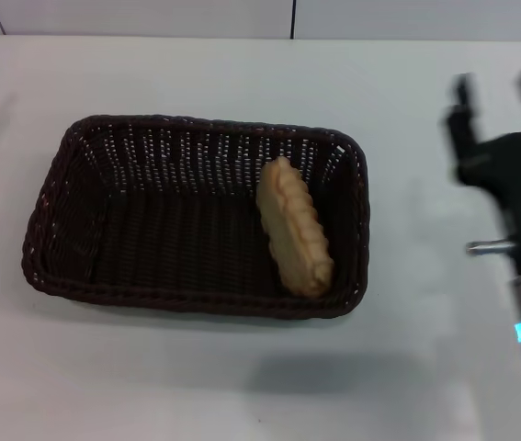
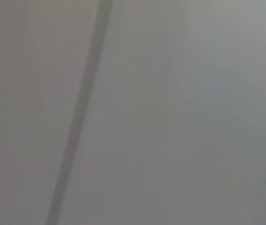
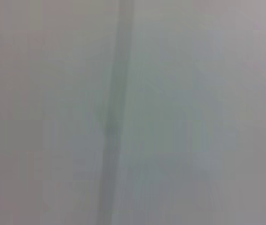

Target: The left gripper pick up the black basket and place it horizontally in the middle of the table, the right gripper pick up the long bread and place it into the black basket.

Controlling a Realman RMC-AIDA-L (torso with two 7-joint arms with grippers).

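Observation:
The black basket (image 1: pixel 85 248) lies lengthwise across the middle of the white table (image 1: pixel 196 377) in the head view. Inside it, toward its right end, rests the long bread (image 1: pixel 295 227), tan and ridged, lying at a slant. My right gripper (image 1: pixel 499 96) hovers to the right of the basket, well apart from it, open, its two prongs spread with nothing between them. The left gripper is out of view. Both wrist views show only a pale surface with one dark line.
A wall with a dark vertical seam (image 1: pixel 293 18) runs behind the table's far edge. Bare white tabletop surrounds the basket on every side.

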